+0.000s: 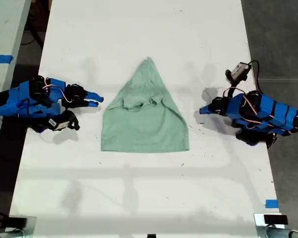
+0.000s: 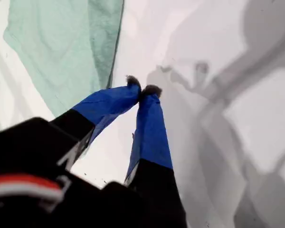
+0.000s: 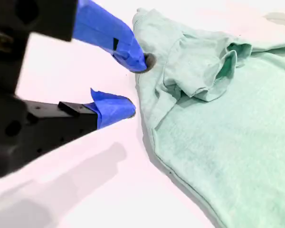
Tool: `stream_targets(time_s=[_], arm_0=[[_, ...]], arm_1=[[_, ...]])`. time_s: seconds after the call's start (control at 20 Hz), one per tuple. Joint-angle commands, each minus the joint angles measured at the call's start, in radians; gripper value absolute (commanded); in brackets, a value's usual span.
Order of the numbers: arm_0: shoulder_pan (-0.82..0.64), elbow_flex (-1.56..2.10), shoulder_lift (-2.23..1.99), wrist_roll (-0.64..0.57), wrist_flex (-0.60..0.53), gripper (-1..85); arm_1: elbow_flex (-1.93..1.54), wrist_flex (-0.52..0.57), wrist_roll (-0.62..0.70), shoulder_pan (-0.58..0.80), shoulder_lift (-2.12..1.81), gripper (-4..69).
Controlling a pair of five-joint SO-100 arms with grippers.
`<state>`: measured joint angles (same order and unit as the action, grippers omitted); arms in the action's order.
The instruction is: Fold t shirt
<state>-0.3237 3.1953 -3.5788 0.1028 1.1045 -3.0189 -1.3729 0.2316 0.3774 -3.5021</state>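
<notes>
White tabletop [image 1: 139,188] carries the pale mint-green cotton t shirt [image 1: 146,119] at its middle, folded into a cone pointing to the far edge. My second tool [image 3: 133,85], at the exterior view's left, gapes open just beside the cloth, holding nothing. My first tool [image 2: 142,90], at the exterior view's right, has its tips pressed together, empty, apart from the shirt.

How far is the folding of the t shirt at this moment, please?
Done: the t shirt lies on the white table with its upper sides folded in to a point. In hand: nothing; my second gripper is open beside its edge, my first gripper shut and empty, apart from it. Left: probably folding it across.
</notes>
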Motion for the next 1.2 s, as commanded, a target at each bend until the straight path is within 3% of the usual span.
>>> stream_targets(time_s=[0.0,1.15], arm_0=[[-0.011,0.008,-0.008,0.011,0.000,11.5],[-0.011,0.008,-0.008,0.011,0.000,11.5]], arm_1=[[-0.072,0.003,-0.012,-0.008,-0.003,2.4],[-0.072,0.003,-0.009,-0.018,-0.003,1.8]])
